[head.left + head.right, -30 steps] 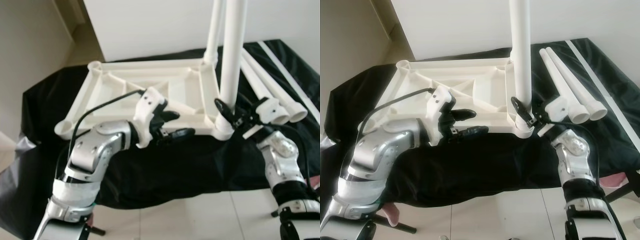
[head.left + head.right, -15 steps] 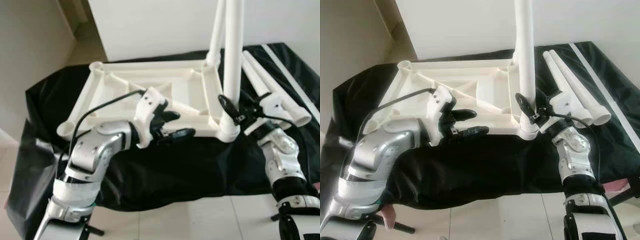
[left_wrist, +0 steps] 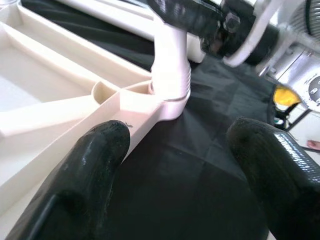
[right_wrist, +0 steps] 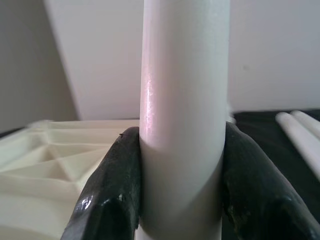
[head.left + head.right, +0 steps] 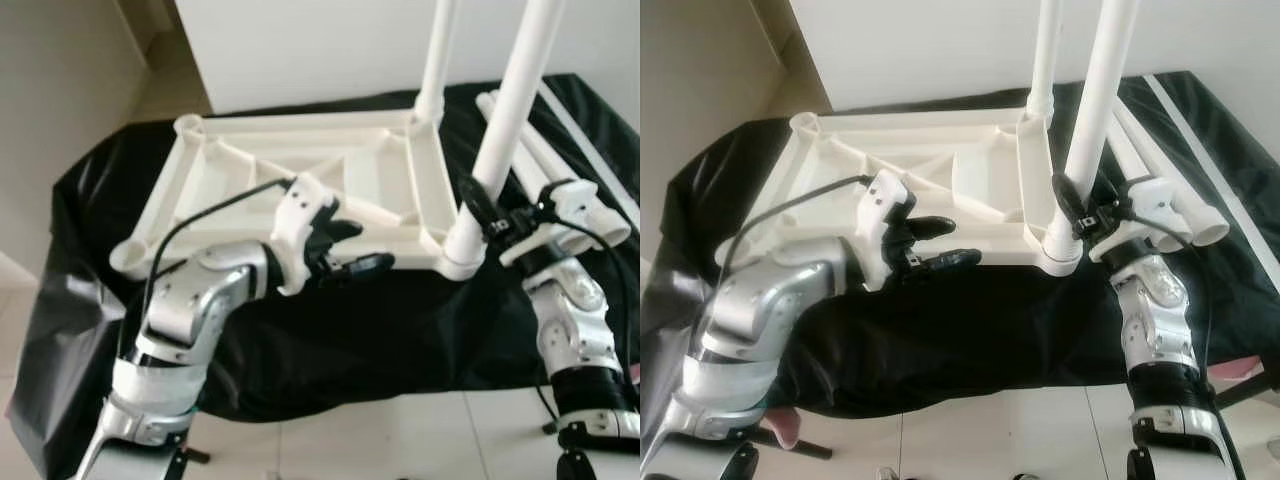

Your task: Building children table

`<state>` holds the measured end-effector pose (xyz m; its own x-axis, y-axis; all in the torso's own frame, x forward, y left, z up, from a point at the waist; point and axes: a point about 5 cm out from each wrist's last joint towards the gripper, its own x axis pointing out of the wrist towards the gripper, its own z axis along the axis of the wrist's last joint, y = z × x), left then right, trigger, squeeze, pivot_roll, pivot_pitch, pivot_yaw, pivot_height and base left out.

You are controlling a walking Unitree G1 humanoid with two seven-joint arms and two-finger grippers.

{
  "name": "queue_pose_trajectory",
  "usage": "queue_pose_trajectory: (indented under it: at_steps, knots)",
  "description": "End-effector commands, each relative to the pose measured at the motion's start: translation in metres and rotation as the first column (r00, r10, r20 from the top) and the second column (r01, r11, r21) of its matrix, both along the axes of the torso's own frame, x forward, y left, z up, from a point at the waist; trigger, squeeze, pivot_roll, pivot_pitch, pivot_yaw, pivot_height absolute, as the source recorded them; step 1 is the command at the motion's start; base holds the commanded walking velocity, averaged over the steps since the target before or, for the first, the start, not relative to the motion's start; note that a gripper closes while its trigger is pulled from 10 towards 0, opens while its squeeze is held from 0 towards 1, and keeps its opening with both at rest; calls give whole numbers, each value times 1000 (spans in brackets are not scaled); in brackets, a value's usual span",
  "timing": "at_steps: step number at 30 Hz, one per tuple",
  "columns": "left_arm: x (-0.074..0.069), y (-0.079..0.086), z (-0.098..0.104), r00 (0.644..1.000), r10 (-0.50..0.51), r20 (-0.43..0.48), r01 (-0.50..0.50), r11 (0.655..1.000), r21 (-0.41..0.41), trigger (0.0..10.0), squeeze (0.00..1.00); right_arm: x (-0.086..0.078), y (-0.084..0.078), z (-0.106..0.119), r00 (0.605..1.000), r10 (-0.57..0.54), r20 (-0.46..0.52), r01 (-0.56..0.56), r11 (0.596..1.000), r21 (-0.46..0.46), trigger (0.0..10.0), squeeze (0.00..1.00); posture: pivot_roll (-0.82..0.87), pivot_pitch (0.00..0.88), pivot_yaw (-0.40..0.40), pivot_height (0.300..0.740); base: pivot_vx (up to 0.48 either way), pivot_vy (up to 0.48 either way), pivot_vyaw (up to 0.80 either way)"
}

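One end effector (image 4: 181,200) clamps leg (image 4: 182,100).

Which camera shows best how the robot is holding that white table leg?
The right wrist view: the leg fills its middle, with a black finger pressed on each side. The two eye views show the right tool at the leg's lower end near the corner socket, from farther off. The left wrist view shows the socket.

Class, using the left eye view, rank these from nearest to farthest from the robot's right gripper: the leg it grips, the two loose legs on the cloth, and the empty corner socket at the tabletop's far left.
1. Gripped leg: between the right gripper jaws, near right corner.
2. Loose legs: on the black cloth, just right of the gripper.
3. Empty corner socket: far left of the tabletop.
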<state>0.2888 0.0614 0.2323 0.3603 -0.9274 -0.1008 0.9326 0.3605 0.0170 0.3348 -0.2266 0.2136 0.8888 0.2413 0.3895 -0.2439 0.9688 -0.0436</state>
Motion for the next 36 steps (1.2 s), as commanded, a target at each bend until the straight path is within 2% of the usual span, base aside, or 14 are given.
queue_pose_trajectory:
  at_steps: [1,5,7,11,15,17,18,19,24,27,28,32,33,36]
  knots:
    - [2,1,1,1000,9,0,-9,1000,-5,10000,0,3,-5,-2,995,-63,-72,63,998,-11,10000,0,-38,108,83,740,0,0,0]
    - [2,0,1,1000,12,-1,-12,1000,-13,10000,0,9,-5,3,987,-110,-121,106,994,-39,10000,0,-38,108,78,740,0,0,0]
    - [1,0,1,1000,19,-3,-19,1000,-21,10000,0,16,-10,8,958,-213,-191,207,977,-50,10000,0,-38,108,67,740,0,0,0]
    - [1,-1,-1,1000,28,-8,-28,999,-28,10000,0,18,-15,24,949,-278,-151,278,960,-18,10000,0,-39,106,57,740,0,0,0]
    - [1,-2,-1,999,34,-9,-34,999,-32,10000,0,22,-20,28,916,-347,-203,347,937,-34,10000,0,-43,106,51,740,0,0,0]
    - [2,-1,-1,999,48,-11,-48,998,-40,10000,0,25,-26,39,901,-382,-207,390,921,-3,10000,0,-47,105,44,740,0,0,0]
    - [3,-2,-1,999,51,-11,-52,998,-45,10000,0,25,-29,47,905,-386,-181,396,918,21,10000,0,-50,104,40,740,0,0,0]
    - [3,-3,-1,999,53,-13,-54,997,-46,10000,0,26,-30,49,899,-391,-196,399,917,5,10000,0,-51,103,39,740,0,0,0]
    - [3,-4,-2,999,52,-16,-53,997,-51,10000,0,27,-31,54,891,-396,-224,402,915,-17,10000,0,-54,99,33,740,0,0,0]
    - [3,-4,-2,998,57,-21,-58,997,-58,10000,0,25,-32,58,888,-411,-207,422,906,9,10000,0,-54,99,33,740,0,0,0]
    - [3,-5,-2,998,57,-24,-58,996,-60,10000,0,26,-33,56,882,-402,-244,415,910,1,10000,0,-56,93,32,740,0,0,0]
    - [0,-7,-2,999,34,-29,-36,997,-66,10000,0,27,-42,52,838,-443,-318,437,894,-94,10000,0,-56,95,29,740,0,0,0]
    - [0,-7,-2,999,32,-30,-34,997,-66,10000,0,28,-44,47,817,-448,-362,436,892,-119,10000,0,-56,96,29,740,0,0,0]
    - [0,-7,-2,999,32,-30,-34,997,-65,10000,0,29,-46,44,800,-452,-395,435,890,-137,10000,0,-56,96,29,740,0,0,0]
